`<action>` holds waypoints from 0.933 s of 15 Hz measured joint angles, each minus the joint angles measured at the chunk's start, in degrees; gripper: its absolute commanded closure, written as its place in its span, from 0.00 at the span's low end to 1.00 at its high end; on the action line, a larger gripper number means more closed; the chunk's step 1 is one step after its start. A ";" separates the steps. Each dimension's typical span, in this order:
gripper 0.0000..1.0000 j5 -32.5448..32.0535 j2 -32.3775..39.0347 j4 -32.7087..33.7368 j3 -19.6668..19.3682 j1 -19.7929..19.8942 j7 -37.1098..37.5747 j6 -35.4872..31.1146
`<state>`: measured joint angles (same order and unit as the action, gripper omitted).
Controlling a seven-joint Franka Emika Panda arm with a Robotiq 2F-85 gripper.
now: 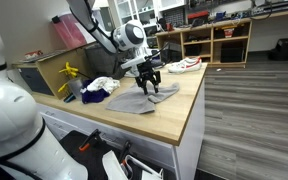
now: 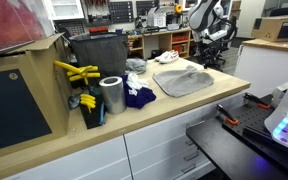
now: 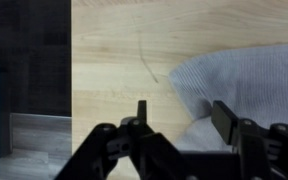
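Observation:
A grey cloth (image 1: 144,99) lies flat on the wooden countertop (image 1: 184,105); it shows in both exterior views (image 2: 182,78). My gripper (image 1: 150,86) points down at the cloth's edge, also seen in an exterior view (image 2: 215,58). In the wrist view the two black fingers of the gripper (image 3: 181,112) are open and straddle the rounded edge of the grey cloth (image 3: 246,75), with bare wood under the left finger. Nothing is held between the fingers. I cannot tell whether the fingertips touch the cloth.
A white cloth (image 1: 102,84) and a dark blue cloth (image 2: 137,96) lie beside the grey one. A metal can (image 2: 111,95), yellow tools (image 2: 76,72) and a black bin (image 2: 96,55) stand near them. A white shoe (image 1: 187,65) sits at the counter's far end.

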<state>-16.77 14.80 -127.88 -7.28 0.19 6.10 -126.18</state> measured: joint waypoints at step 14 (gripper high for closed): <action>0.00 -9.22 0.40 -8.08 -1.52 3.10 0.20 -8.99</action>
<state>-25.99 15.20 -135.97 -8.80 3.29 6.30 -135.17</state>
